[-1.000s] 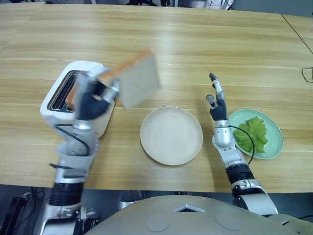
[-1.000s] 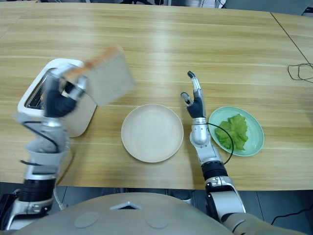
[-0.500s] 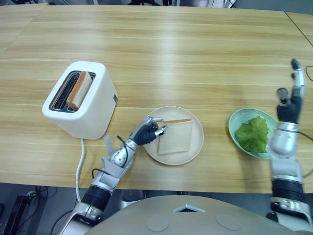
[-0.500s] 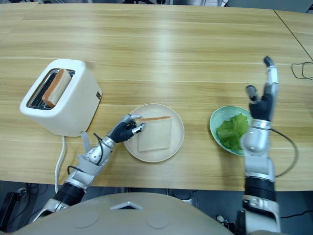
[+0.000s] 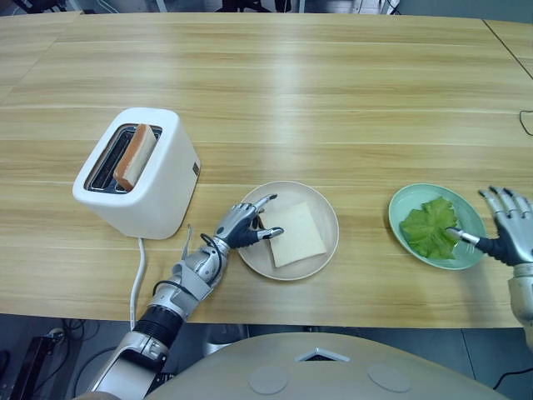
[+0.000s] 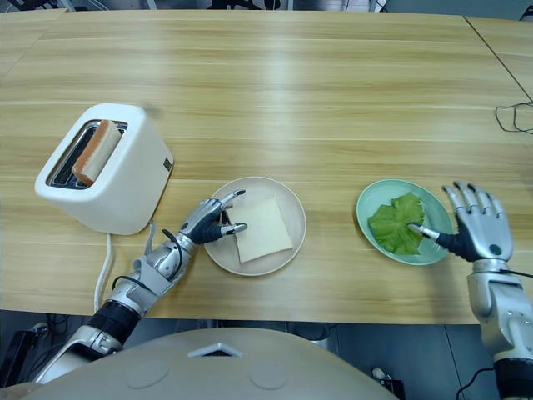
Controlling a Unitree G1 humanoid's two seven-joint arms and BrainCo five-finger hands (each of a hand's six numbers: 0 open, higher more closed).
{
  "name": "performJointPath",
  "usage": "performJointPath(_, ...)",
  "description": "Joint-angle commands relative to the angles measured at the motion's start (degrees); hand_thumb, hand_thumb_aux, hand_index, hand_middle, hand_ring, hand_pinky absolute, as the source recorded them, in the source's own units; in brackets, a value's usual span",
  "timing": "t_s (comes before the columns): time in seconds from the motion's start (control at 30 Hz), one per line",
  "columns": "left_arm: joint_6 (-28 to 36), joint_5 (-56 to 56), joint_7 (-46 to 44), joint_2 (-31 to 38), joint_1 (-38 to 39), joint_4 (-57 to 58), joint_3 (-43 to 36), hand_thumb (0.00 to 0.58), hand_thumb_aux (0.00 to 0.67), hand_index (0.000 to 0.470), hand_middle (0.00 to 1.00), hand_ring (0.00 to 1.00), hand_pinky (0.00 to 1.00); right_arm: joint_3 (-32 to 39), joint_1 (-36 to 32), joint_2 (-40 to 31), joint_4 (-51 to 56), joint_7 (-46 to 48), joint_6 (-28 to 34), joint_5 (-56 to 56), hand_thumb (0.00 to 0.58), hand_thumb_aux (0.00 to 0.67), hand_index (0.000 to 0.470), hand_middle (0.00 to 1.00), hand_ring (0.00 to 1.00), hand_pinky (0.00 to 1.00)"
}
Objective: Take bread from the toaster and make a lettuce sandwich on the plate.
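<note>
We see our left hand (image 5: 240,227) spread and empty, the bread slice (image 5: 294,234) just right of it; right hand (image 5: 506,232) wide beside the lettuce (image 5: 429,227).

One toaster (image 5: 137,175), white, that's the only appliance out here. Bread, I'm counting two slices: the toaster slice (image 5: 135,155) up in its slot, the plate slice (image 5: 293,234) lying flat. Two dishes: one beige plate (image 5: 283,192), one green dish (image 5: 398,218). Lettuce (image 5: 426,227), one leafy piece as far as I can tell. One power cord (image 5: 137,275). And two robot hands, left hand (image 5: 237,227), right hand (image 5: 506,232).
</note>
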Motion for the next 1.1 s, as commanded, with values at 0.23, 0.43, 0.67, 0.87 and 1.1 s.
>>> performJointPath(0.23,3.25,1.08,0.29,1.14,2.96,-11.85,2.73,0.000,0.000,0.000,0.00,0.00,0.00,9.49,-7.55,-0.88,8.60,2.90,2.34,-1.02,0.000,0.000,0.000,0.00,0.00,0.00)
performJointPath(0.43,4.18,0.62,-0.85,1.26,4.44,-16.60,3.48,0.000,0.000,0.000,0.00,0.00,0.00,13.17,-10.96,-2.32,14.73,2.86,0.95,0.41,0.468,0.376,0.258,0.00,0.00,0.00)
performJointPath(0.67,4.99,-0.86,-0.76,1.79,5.10,-20.68,7.37,0.000,0.000,0.000,0.00,0.00,0.00,14.16,-11.05,-3.61,15.61,-0.54,0.33,2.08,0.580,0.670,0.460,0.00,0.00,0.00)
performJointPath(0.87,4.87,-1.26,0.42,1.55,5.05,-21.07,10.23,0.000,0.000,0.000,0.00,0.00,0.00,11.94,-9.04,-4.32,7.41,-3.41,1.19,2.85,0.580,0.670,0.460,0.00,0.00,0.00)
performJointPath(1.1,4.06,-2.00,2.64,0.78,5.79,-21.44,12.84,0.000,0.000,0.000,0.00,0.00,0.00,10.31,-6.38,-0.78,-14.60,-4.64,-1.39,2.78,0.580,0.670,0.460,0.00,0.00,0.00)
